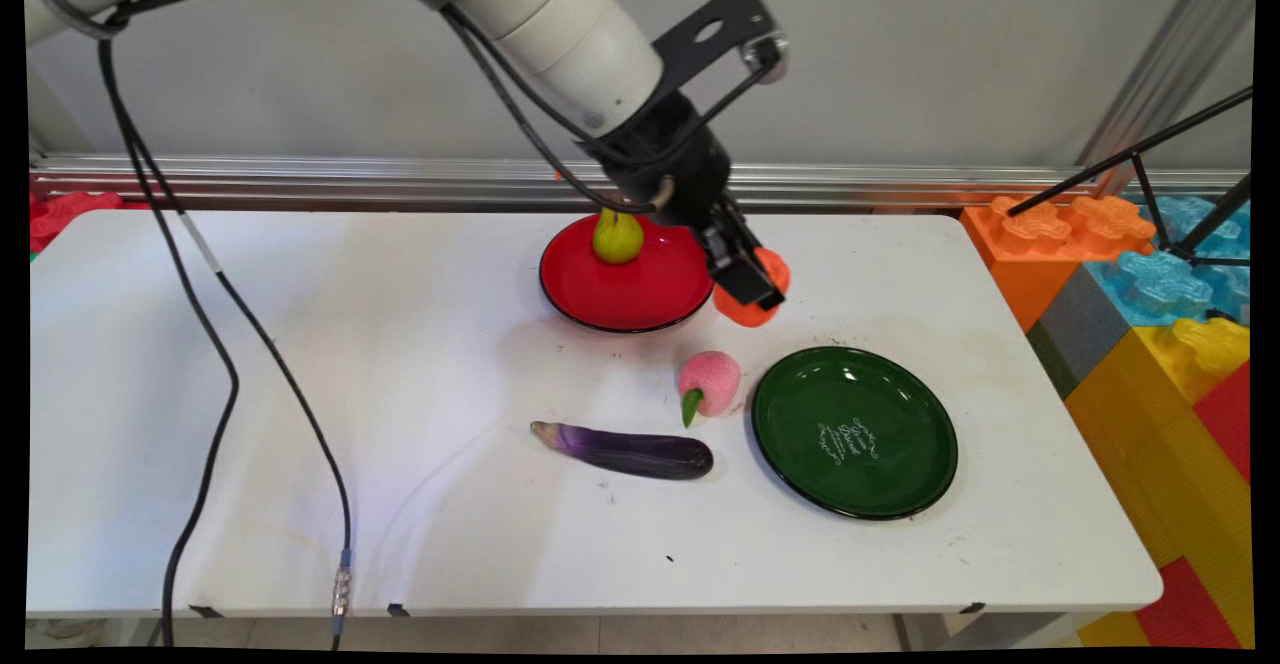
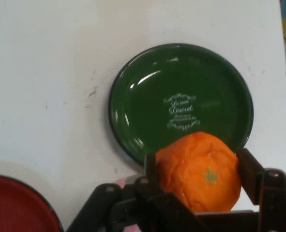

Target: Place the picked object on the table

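The white arm reaches in from the upper left and slopes down toward the right, its black two-finger hand (image 1: pixel 752 289) tilted down and forward above the white surface (image 1: pixel 400 364). The hand pinches a round orange toy fruit (image 1: pixel 762 294) between its fingers (image 2: pixel 249 174) — one finger presses each side, and the fruit is held clear of the surface, just right of the round red plate (image 1: pixel 625 279). In the hand view the fruit's small greenish stem mark faces the camera; being round, it shows no long axis.

A yellow-green pear (image 1: pixel 618 236) stands upright on the far part of the red plate, stem up. Nearer the camera, a pink peach with a green leaf (image 1: pixel 709 384) lies just left of the round dark green plate with white lettering (image 1: pixel 855 432) — close by its rim, whether touching cannot be told. A long purple eggplant (image 1: pixel 625 450) lies on the surface left of the green plate, its long axis running left to right, its pale stem end pointing left
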`<control>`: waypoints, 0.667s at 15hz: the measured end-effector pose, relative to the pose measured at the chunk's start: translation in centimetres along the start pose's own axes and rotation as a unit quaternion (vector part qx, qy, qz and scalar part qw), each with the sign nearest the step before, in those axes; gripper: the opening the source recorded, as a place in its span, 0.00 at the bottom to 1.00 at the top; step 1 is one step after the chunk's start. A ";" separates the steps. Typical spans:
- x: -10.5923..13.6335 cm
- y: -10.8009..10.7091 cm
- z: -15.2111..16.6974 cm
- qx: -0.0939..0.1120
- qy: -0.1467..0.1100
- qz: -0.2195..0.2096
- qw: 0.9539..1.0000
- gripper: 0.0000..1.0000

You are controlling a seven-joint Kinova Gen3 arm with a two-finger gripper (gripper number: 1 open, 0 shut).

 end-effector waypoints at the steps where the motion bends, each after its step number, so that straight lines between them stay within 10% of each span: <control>1: -0.6 -0.2 0.0 0.000 -0.002 -0.002 1.000 0.00; 10: -7.1 -1.5 2.3 0.009 -0.029 0.001 1.000 0.00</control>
